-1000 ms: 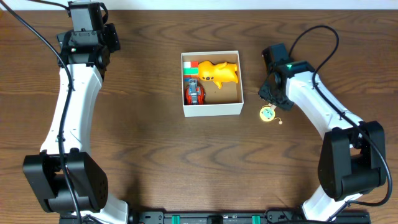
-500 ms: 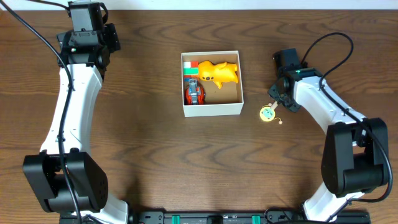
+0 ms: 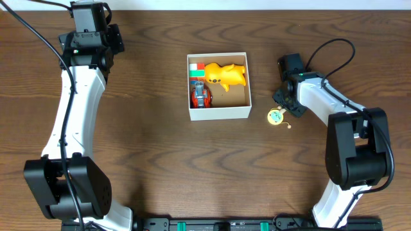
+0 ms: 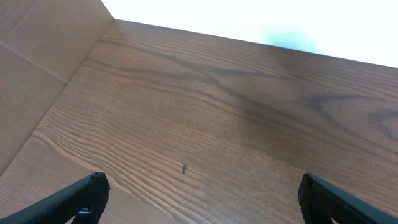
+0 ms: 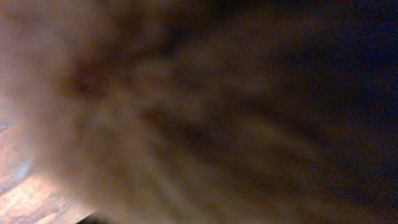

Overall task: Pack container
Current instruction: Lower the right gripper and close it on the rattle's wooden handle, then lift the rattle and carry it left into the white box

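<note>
**Overhead: round toy just beside the right tool, box farther off toward mid-bench**

Overhead, shows the square, shallow white cardboard box (image 3: 218, 113) at mid-bench, tan bottom up, holding a yellow plastic animal figure (image 3: 226, 75), a red-and-green block (image 3: 196, 69) and a small red-orange toy (image 3: 201, 96). Leaves one loose piece outside: a small round yellow-green disc toy (image 3: 276, 116), flat on the dark wood-grain bench (image 3: 154, 147), near the box's lower right corner in the picture but apart from it. Puts the right tool (image 3: 285, 101) just above that disc in the picture, very near it, with the box farther off to picture-left. Makes the right arm plainly the nearer one; finds the left tool (image 4: 200, 198) well apart, up at the far corner over bare wood. Gives the disc a long axis, through the handle at its upper right, besides a tiny bead or stub at its lower right edge. Judging from that, calls for closing on the handle, then a sideways carry over the box wall.

Cannot tell spread from pinched for the right tool: hides its fingers under the wrist body from above, and offers only a brown blur in the right wrist view, too close for focus. Cannot confirm contact between tool and disc either. Shows the left fingers (image 4: 87, 194) set wide apart at the lower corners of the left wrist view, gripping nothing.
</note>
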`<move>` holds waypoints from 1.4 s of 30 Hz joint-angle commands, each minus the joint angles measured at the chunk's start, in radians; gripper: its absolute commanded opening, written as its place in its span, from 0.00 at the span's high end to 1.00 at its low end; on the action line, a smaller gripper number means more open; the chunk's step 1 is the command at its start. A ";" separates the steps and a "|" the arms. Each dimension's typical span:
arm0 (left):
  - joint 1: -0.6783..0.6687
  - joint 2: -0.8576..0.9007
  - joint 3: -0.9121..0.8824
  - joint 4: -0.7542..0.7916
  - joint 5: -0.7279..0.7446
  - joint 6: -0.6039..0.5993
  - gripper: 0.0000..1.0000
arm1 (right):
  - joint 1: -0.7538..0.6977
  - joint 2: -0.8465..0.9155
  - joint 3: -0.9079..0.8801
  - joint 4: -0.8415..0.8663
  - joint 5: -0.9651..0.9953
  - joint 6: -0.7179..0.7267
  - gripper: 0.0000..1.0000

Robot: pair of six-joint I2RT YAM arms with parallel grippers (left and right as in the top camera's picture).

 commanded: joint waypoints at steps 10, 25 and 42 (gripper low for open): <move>0.000 -0.018 0.018 -0.003 -0.008 -0.005 0.02 | -0.001 0.042 -0.002 0.037 -0.114 -0.011 0.99; 0.000 -0.018 0.018 -0.003 -0.008 -0.005 0.02 | 0.054 0.032 0.328 -0.138 -0.063 -0.253 0.99; 0.000 -0.018 0.018 -0.003 -0.008 -0.005 0.02 | 0.220 0.032 0.641 -0.134 -0.058 -0.671 0.99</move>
